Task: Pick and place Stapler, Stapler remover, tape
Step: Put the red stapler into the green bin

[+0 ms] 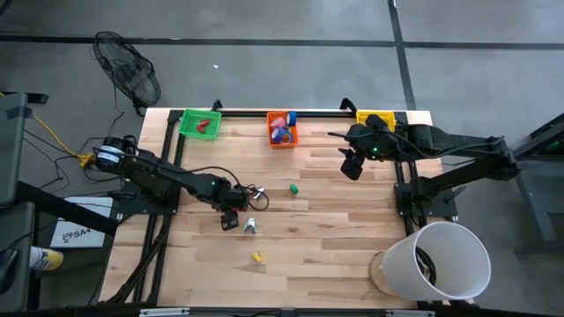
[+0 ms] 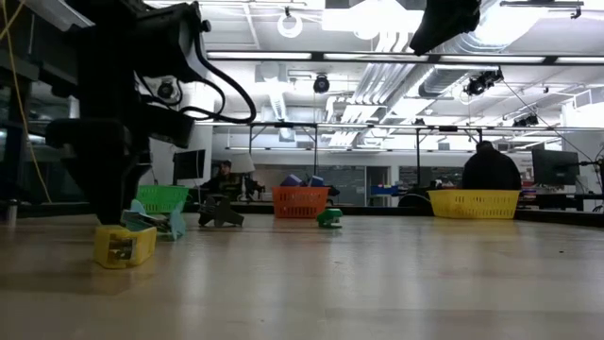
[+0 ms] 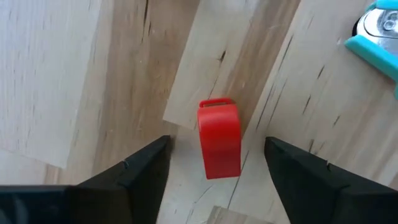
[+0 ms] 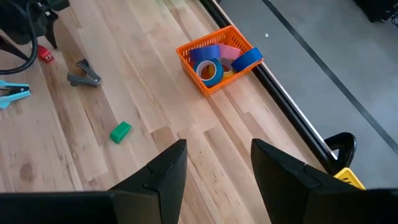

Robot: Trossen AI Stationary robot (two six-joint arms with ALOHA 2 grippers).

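A small red block lies flat on the wood between the open fingers of my left gripper, which points down at it near the table's middle-left; neither finger touches it. The tape rolls, blue and purple among them, lie in the orange bin at the far edge. A dark claw-shaped staple remover and a teal-and-silver tool lie close to the left gripper. My right gripper hangs open above the table's far right, holding nothing.
A green block lies mid-table and a yellow block nearer the near edge. A green bin holds something red; a yellow bin sits far right. A white bucket stands on the near-right corner.
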